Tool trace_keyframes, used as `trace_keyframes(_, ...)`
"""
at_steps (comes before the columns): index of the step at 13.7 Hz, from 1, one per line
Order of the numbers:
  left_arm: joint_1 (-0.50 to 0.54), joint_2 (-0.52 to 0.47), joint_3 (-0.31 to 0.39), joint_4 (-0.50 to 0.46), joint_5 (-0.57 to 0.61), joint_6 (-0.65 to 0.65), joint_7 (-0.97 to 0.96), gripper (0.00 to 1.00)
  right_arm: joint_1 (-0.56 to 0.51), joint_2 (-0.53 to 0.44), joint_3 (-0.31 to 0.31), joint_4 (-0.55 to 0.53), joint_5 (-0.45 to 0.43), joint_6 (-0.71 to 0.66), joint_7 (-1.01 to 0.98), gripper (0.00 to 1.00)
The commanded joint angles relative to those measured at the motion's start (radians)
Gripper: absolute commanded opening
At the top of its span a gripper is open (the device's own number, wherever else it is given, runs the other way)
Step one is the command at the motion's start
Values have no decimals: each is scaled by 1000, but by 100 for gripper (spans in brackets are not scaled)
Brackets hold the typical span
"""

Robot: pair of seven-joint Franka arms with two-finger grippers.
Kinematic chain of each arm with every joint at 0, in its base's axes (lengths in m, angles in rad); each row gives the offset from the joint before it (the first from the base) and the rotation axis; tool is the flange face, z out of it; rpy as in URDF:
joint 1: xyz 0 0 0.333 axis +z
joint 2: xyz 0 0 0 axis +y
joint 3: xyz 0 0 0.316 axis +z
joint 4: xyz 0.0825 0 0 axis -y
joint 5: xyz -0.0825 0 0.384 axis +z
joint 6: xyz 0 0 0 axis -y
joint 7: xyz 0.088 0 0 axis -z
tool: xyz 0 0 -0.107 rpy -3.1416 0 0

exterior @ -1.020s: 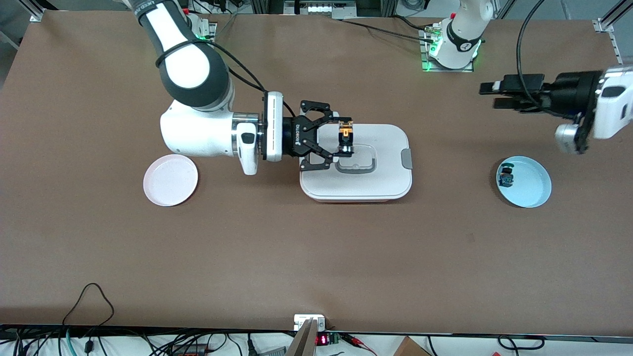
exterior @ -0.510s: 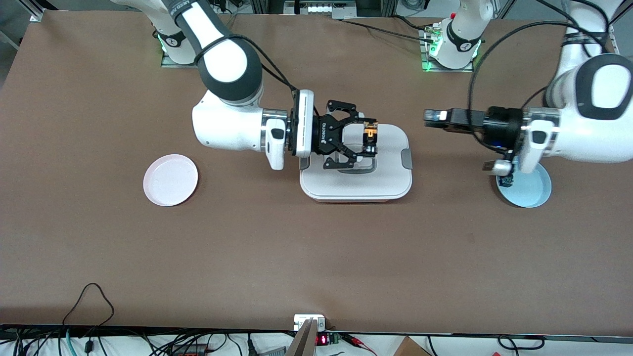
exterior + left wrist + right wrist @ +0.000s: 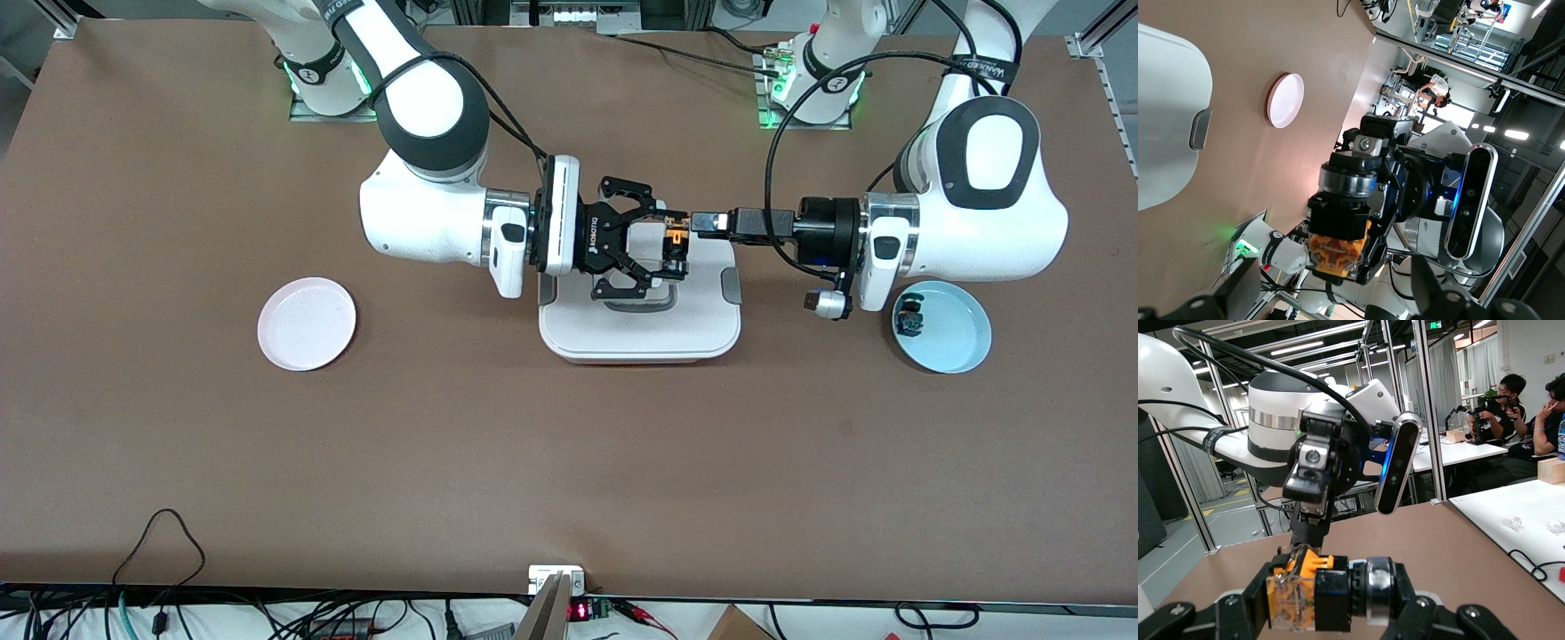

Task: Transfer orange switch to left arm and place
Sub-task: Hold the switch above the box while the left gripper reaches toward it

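Note:
The orange switch [image 3: 677, 242] is held in the air over the white box [image 3: 702, 311], near the box's edge farthest from the front camera. My right gripper [image 3: 670, 246] is shut on it, gripping its black and orange body [image 3: 1308, 593]. My left gripper [image 3: 704, 221] is level with the switch, its tips right at the switch's orange end [image 3: 1335, 248]. Its fingers [image 3: 1428, 293] stand wide apart on either side of the switch, open. In the left wrist view part of the box [image 3: 1165, 120] shows at the upper left.
A pink plate [image 3: 307, 323] lies toward the right arm's end of the table. A blue plate [image 3: 956, 342] with a small blue-and-green switch [image 3: 909, 318] lies toward the left arm's end, under the left arm's wrist.
The left arm has swung in from its end of the table and brought its gripper up to the switch. The right arm has carried the switch a little toward the left arm's end.

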Motion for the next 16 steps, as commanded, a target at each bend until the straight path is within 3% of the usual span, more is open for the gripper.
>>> trace_keyframes(1,2,-15,-1,-27,-32,20,22,95,17,20,-19,35,28,9,5,0)
trace_keyframes(5,-36,9,-1,-25,-60,72,94,95,22,20,-26,35,78,2,8,0)
trace_keyframes(13,-33,11,-1,-19,-118,73,141,94,42,20,-42,35,80,2,8,0)
trace_keyframes(14,-33,9,-1,-19,-119,73,144,92,42,20,-45,35,80,2,8,0)
trace_keyframes(16,-32,9,-1,-19,-119,71,149,79,45,20,-55,35,80,2,8,0)
